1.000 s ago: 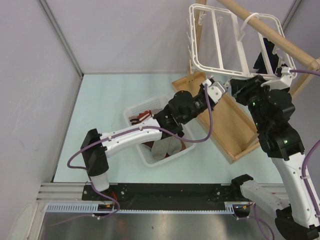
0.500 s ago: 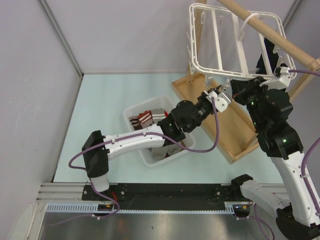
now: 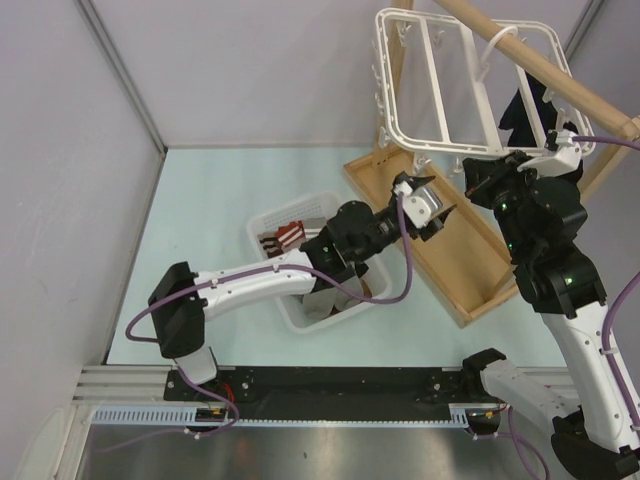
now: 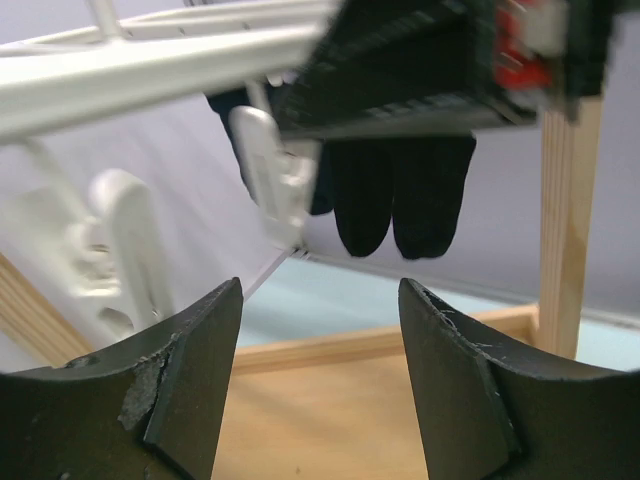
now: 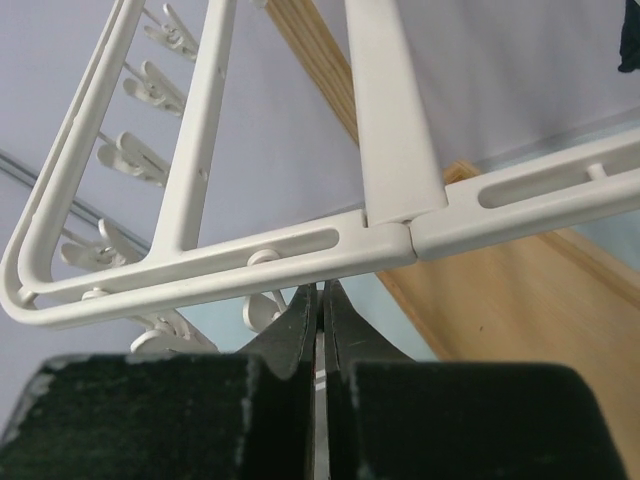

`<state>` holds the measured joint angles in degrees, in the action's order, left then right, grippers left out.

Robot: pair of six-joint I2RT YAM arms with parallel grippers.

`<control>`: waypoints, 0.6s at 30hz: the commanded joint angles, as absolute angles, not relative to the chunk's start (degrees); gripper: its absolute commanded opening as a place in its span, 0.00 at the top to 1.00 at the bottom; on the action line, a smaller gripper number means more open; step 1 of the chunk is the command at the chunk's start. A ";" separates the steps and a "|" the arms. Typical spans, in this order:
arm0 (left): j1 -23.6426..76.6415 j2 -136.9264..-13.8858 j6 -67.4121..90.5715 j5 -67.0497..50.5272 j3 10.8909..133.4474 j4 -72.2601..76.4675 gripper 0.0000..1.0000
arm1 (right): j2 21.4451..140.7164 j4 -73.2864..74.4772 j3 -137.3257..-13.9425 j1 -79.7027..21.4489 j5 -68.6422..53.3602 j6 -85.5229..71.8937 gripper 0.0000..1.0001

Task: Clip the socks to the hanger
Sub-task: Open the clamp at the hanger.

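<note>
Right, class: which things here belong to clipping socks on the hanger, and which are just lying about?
For the job: hanger, black sock hanging from it, loose socks, left gripper, right gripper.
Lying about: white basket holding the loose socks, wooden rack, wooden tray.

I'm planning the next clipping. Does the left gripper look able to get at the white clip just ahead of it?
Probably yes: the left gripper is open and empty, and the clip hangs close ahead, slightly above, with nothing between.
</note>
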<state>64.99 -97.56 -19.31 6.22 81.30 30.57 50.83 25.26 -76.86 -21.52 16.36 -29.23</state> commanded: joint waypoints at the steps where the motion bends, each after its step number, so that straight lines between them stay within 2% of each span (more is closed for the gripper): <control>1: 60.21 -92.99 -8.44 -6.30 81.38 34.80 0.31 | 50.63 23.47 -78.40 -21.27 13.10 -25.49 1.00; 18: 57.92 -97.82 -6.33 -12.57 88.68 31.73 0.35 | 50.01 22.50 -78.40 -21.09 8.88 -23.82 1.00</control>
<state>58.30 -96.68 -7.46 -10.24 84.68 31.92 50.48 23.38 -76.86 -21.15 11.03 -24.75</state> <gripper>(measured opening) 0.655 0.020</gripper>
